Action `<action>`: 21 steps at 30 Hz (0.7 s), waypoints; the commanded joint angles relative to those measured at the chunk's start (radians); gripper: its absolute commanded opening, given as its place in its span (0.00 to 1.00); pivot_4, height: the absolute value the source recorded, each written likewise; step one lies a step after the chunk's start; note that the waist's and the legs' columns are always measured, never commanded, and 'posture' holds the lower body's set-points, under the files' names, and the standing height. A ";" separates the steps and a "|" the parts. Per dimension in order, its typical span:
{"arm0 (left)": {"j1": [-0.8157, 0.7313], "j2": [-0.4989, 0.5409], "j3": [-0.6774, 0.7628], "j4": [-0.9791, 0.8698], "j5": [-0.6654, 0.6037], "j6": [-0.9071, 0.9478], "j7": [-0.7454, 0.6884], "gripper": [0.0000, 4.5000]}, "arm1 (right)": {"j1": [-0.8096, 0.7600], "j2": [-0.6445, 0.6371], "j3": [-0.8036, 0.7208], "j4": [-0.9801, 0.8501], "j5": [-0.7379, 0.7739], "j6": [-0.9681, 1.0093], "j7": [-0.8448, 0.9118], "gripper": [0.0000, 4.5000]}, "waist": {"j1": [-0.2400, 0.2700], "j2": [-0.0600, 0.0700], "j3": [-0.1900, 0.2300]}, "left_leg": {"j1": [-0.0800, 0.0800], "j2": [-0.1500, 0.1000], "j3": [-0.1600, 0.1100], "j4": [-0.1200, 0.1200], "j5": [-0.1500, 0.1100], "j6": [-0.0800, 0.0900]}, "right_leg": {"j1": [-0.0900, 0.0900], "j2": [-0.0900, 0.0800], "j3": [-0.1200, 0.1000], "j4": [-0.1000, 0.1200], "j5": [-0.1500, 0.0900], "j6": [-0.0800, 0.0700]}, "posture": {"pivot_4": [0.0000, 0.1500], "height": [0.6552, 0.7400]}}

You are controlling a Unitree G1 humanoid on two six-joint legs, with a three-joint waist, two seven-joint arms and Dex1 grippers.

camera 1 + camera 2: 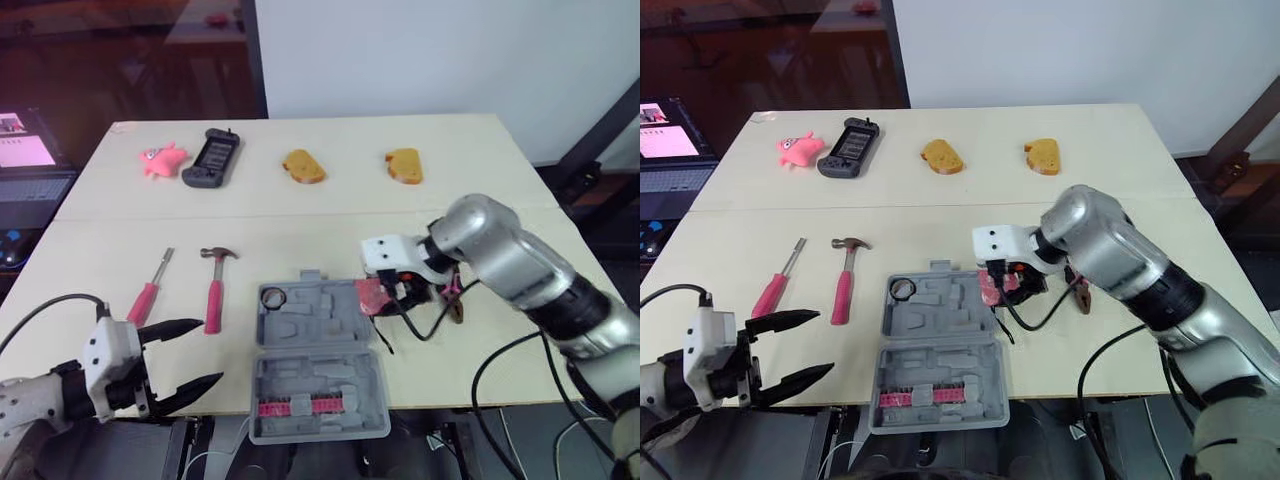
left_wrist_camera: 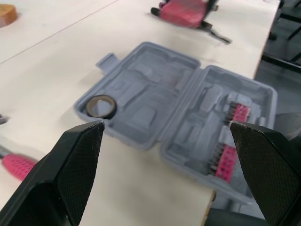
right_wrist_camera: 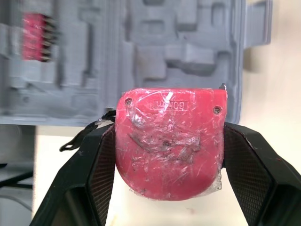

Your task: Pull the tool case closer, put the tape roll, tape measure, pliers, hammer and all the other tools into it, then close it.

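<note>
Right wrist view: my right gripper (image 3: 170,157) clamps the tape measure (image 3: 169,134) at the right edge of the tool case (image 3: 155,47); left gripper (image 1: 208,352) gapes.

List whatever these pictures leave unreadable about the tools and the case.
- pliers: in the eye views, mostly hidden under the right arm and its cable.
- tape measure: held in the right gripper; its embossed lettering in the right wrist view is only partly readable under crinkled wrap.
- red bits in the tool case: too small or blurred to count.
</note>
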 commanded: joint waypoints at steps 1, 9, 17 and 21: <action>0.015 -0.013 0.030 -0.045 -0.022 -0.013 0.022 1.00 | -0.048 0.064 0.041 0.082 -0.051 -0.054 -0.021 0.63 | -0.004 0.000 0.000 | 0.000 0.000 0.000 0.000 0.000 0.000 | 0.000 0.000 0.000 0.000 0.000 0.000 | 1.00 1.00; 0.031 -0.043 0.001 -0.059 0.025 -0.033 0.082 1.00 | -0.058 0.201 0.093 0.244 -0.129 -0.108 -0.080 0.63 | -0.016 0.001 0.000 | 0.000 0.000 0.000 -0.001 0.000 0.000 | -0.002 0.001 0.000 0.001 0.002 0.002 | 1.00 1.00; 0.049 -0.036 -0.010 -0.067 0.052 -0.040 0.100 1.00 | -0.069 0.279 0.105 0.369 -0.185 -0.173 -0.118 0.63 | -0.016 0.001 0.000 | 0.000 0.000 0.000 -0.001 0.000 -0.001 | -0.003 0.001 0.000 0.002 0.002 0.003 | 1.00 1.00; 0.039 -0.038 -0.020 -0.074 0.060 -0.038 0.113 1.00 | -0.059 0.307 0.096 0.423 -0.206 -0.187 -0.135 0.63 | -0.017 0.001 0.000 | 0.000 0.000 0.000 -0.001 0.001 -0.001 | -0.003 0.001 0.000 0.003 0.002 0.003 | 1.00 1.00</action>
